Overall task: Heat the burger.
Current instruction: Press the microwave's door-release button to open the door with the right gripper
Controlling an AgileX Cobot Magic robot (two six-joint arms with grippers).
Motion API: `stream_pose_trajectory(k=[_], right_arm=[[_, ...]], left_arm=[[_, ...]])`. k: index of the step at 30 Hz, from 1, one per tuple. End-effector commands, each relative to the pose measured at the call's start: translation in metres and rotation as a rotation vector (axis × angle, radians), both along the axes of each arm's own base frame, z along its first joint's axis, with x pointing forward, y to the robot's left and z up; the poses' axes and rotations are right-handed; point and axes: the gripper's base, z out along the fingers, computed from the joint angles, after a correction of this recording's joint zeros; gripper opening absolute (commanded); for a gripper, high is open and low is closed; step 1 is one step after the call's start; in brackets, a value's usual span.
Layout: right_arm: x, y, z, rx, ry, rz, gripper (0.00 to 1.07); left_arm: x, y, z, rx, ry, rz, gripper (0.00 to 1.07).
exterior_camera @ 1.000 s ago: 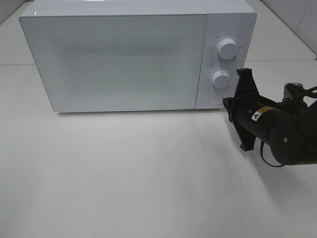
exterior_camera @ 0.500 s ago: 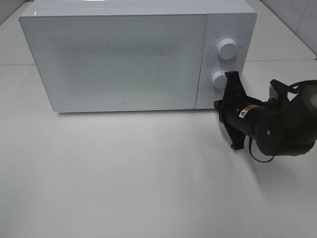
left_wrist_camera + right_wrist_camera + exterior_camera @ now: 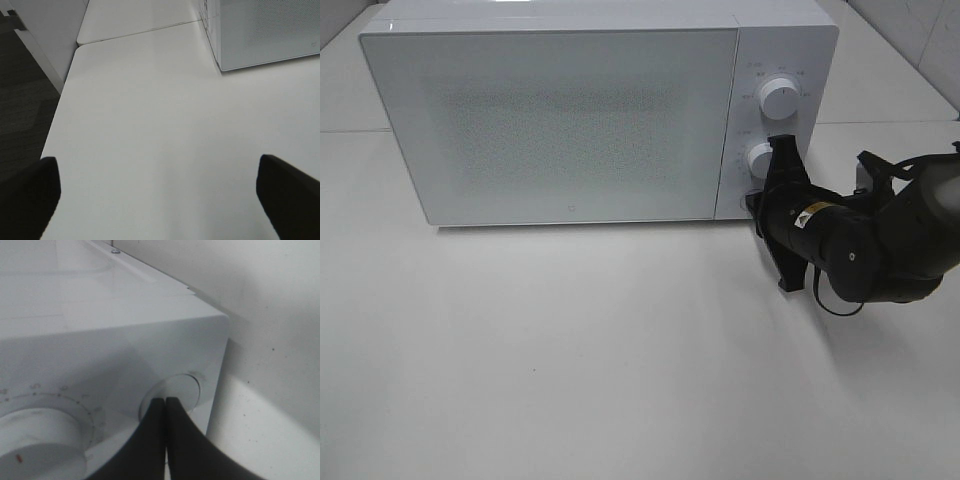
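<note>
The burger is out of view in every frame. The white microwave point(image 3: 560, 110) stands at the back with its door closed. My right gripper point(image 3: 754, 205) is shut and empty. In the right wrist view the right gripper point(image 3: 165, 401) has its tips against the round button point(image 3: 184, 386) at the bottom of the control panel. The lower knob point(image 3: 763, 160) sits just above the gripper and also shows in the right wrist view point(image 3: 35, 435). My left gripper point(image 3: 157, 172) is open and empty over bare table left of the microwave point(image 3: 270, 30). It does not show in the exterior view.
The upper knob point(image 3: 779, 98) sits on the control panel above the lower one. The white table point(image 3: 570, 350) stretches in front of the microwave. Its left edge point(image 3: 57, 120) drops to a dark floor.
My right gripper has moved left, from the table right of the microwave to the round button under the lower knob. The microwave door has stayed closed.
</note>
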Motion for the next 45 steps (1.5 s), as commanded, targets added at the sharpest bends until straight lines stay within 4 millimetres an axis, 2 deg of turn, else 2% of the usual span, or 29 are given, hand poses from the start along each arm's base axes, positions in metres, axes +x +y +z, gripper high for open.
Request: stream_pose_trajectory(k=[1, 18, 22, 30, 37, 45], right_arm=[[0.005, 0.003, 0.004, 0.002, -0.027, 0.009, 0.00], [0.008, 0.001, 0.009, 0.006, -0.091, -0.001, 0.00], [0.011, 0.003, 0.005, 0.019, -0.109, 0.002, 0.00], [0.017, 0.005, 0.009, 0.028, -0.143, 0.002, 0.00], [0.031, 0.008, 0.019, 0.023, -0.223, -0.011, 0.00], [0.036, 0.005, 0.029, 0.013, -0.325, -0.056, 0.00]], left_arm=[[-0.002, 0.000, 0.000, 0.000, -0.026, 0.006, 1.01], [-0.002, 0.000, 0.000, -0.001, -0.026, 0.006, 1.01], [-0.002, 0.000, 0.000, -0.001, -0.026, 0.006, 1.01], [-0.002, 0.000, 0.000, -0.001, -0.026, 0.006, 1.01], [-0.002, 0.000, 0.000, -0.001, -0.026, 0.006, 1.01], [-0.002, 0.000, 0.000, -0.001, -0.026, 0.006, 1.01]])
